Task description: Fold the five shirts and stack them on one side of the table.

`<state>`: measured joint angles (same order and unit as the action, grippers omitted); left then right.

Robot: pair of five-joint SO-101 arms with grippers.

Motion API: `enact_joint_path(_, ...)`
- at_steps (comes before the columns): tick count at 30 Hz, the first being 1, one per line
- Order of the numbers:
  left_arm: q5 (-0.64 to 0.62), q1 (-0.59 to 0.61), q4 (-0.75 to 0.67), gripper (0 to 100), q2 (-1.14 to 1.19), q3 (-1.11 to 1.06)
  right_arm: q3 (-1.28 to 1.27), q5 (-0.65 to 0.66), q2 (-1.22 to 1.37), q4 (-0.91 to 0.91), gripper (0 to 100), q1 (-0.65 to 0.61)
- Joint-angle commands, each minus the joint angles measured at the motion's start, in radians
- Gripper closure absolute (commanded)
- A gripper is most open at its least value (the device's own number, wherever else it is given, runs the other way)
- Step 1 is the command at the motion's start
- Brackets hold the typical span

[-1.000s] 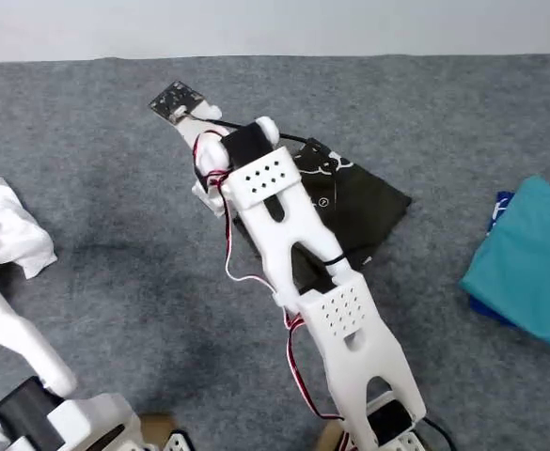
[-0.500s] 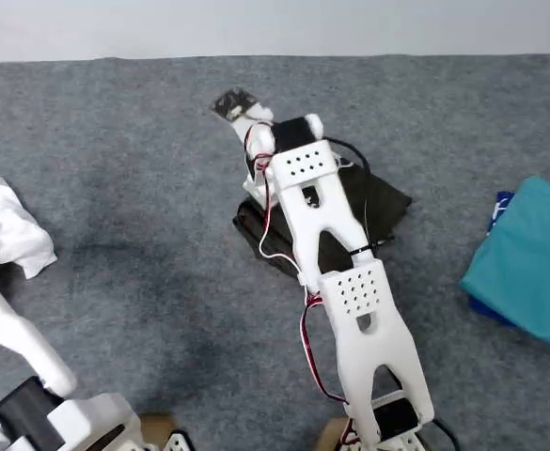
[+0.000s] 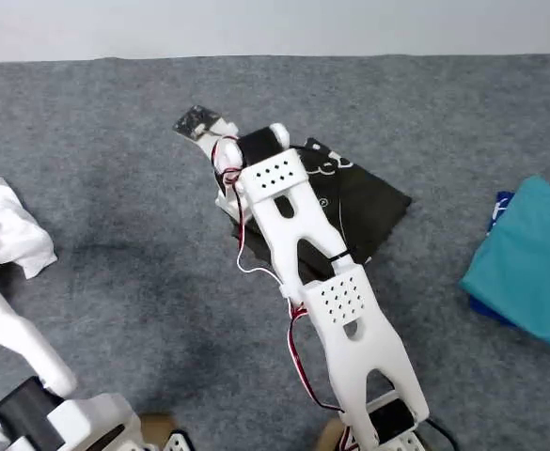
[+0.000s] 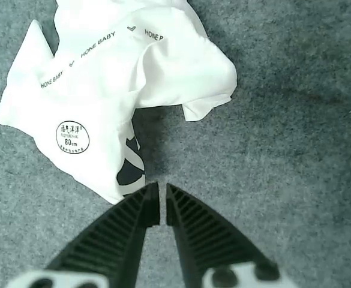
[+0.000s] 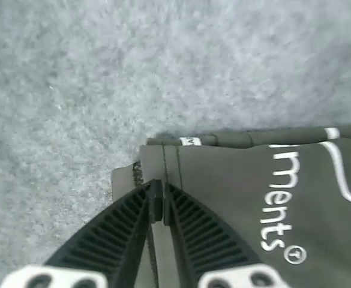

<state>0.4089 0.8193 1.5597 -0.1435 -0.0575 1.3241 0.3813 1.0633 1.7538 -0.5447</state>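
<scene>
A black shirt (image 3: 361,202) with white print lies folded at the middle of the grey table. In the right wrist view my right gripper (image 5: 157,192) is shut, its tips resting on the hemmed corner of the black shirt (image 5: 235,198). I cannot tell whether cloth is pinched between them. A crumpled white shirt (image 3: 7,225) lies at the table's left edge. My left gripper (image 4: 162,207) hangs shut above the carpet beside the white shirt (image 4: 115,90), holding nothing.
A folded teal shirt (image 3: 528,263) tops a small stack at the right edge, with a blue one (image 3: 497,211) showing beneath it. Bare grey carpet (image 3: 124,188) stretches between the white shirt and the black one.
The right arm swung its wrist to the right over the black shirt, then back left to the shirt's left corner. The left arm and the white shirt stayed put.
</scene>
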Motion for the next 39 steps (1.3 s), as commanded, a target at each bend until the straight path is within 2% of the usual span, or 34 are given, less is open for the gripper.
enact_joint_path(1, 0.005, -0.005, -0.012, 97, -0.035, 0.004, 0.052, 0.005, -0.113, 0.042, 98.8, 0.028)
enact_joint_path(6, 0.005, -0.005, -0.012, 97, -0.037, 0.004, -0.038, -0.106, -0.232, 0.045, 98.8, 0.036)
enact_joint_path(10, 0.008, -0.003, -0.012, 97, -0.035, 0.004, -0.287, -0.209, -0.412, 0.045, 98.8, 0.059)
enact_joint_path(16, 0.008, -0.005, 0.017, 97, -0.038, 0.005, -0.589, -0.405, -0.651, 0.042, 98.3, 0.165)
enact_joint_path(20, 0.008, -0.006, 0.029, 97, -0.034, 0.005, -0.678, -0.523, -0.73, 0.042, 98.3, 0.214)
enact_joint_path(24, 0.008, -0.006, 0.029, 97, -0.032, 0.005, -0.683, -0.697, -0.742, 0.041, 96.8, 0.214)
enact_joint_path(29, 0.009, -0.006, 0.026, 97, -0.031, 0.007, -0.684, -1.045, -0.736, 0.039, 82.2, 0.217)
enact_joint_path(35, 0.009, -0.006, 0.023, 97, -0.029, 0.01, -0.678, -1.231, -0.601, 0.019, 50.2, 0.2)
enact_joint_path(37, 0.011, -0.006, 0.021, 97, -0.028, 0.01, -0.678, -1.266, -0.544, 0.001, 45.1, 0.199)
enact_joint_path(39, 0.035, -0.006, 0.005, 97, -0.028, 0.005, -0.678, -1.292, -0.486, -0.042, 45.6, 0.199)
